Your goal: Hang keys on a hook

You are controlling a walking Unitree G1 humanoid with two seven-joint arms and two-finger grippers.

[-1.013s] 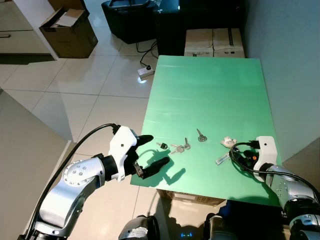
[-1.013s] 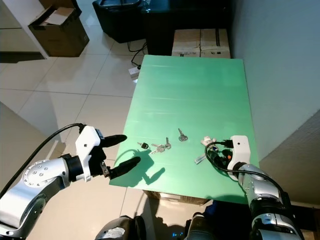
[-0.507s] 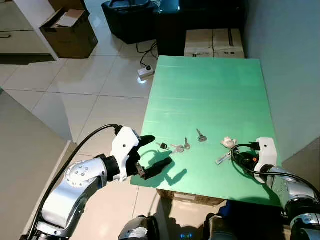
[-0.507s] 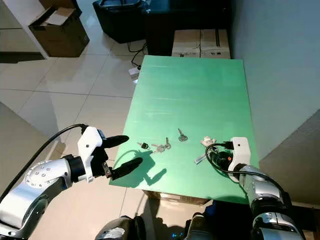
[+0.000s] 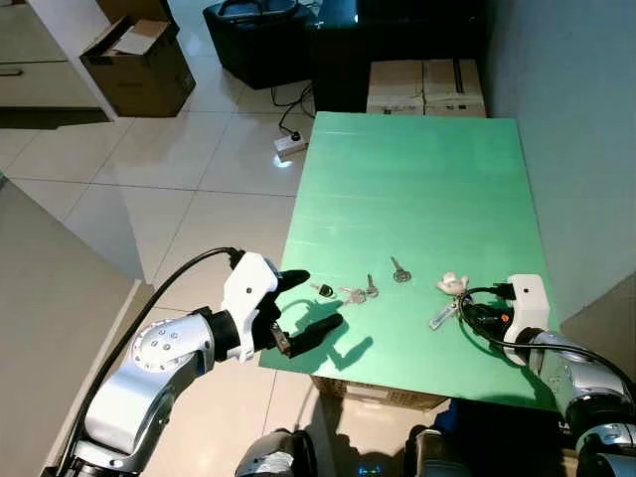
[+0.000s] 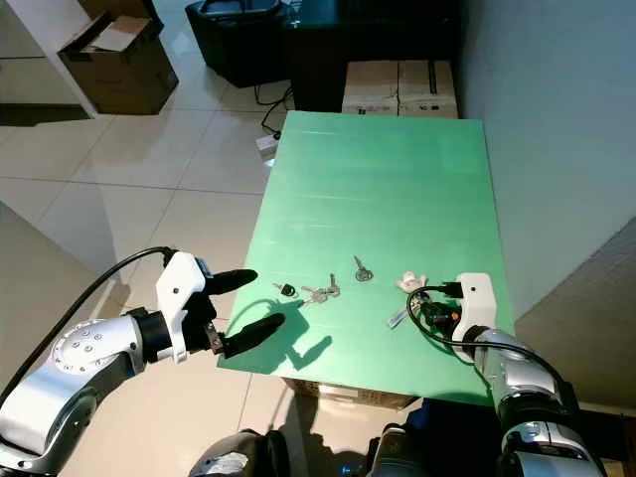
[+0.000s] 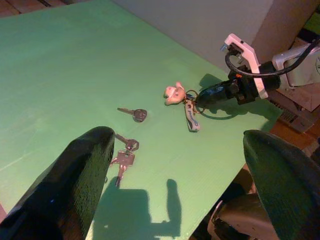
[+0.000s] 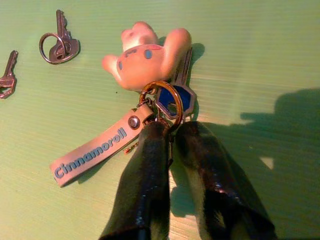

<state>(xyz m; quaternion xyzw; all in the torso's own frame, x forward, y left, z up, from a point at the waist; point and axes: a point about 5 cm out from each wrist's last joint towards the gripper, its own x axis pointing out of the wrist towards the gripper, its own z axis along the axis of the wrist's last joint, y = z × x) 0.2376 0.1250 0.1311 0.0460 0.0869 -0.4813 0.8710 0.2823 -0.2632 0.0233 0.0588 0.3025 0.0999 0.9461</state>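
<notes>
A bunch of keys lies on the green table (image 5: 417,179) near its front right: a pale figure charm (image 8: 142,55), a blue-headed key (image 8: 175,97), a grey "Cinnamoroll" strap (image 8: 92,152) and a brass ring (image 8: 161,87). My right gripper (image 8: 169,131) lies low on the table with its fingertips pinched at the ring's lower edge. A ringed key (image 5: 399,270), a small pair of keys (image 5: 356,293) and a black-headed key (image 5: 322,290) lie to the left. My left gripper (image 5: 320,298) hovers open over the table's front left corner, holding nothing.
A grey wall (image 5: 576,119) runs along the table's right side. Beyond the far edge stand cardboard boxes (image 5: 427,84) and a black cabinet (image 5: 258,35). A power strip (image 5: 289,142) lies on the tiled floor, and an open carton (image 5: 139,60) stands at far left.
My right gripper has crept slightly left toward the bunch of keys. The left gripper has edged a little to the right and stays open.
</notes>
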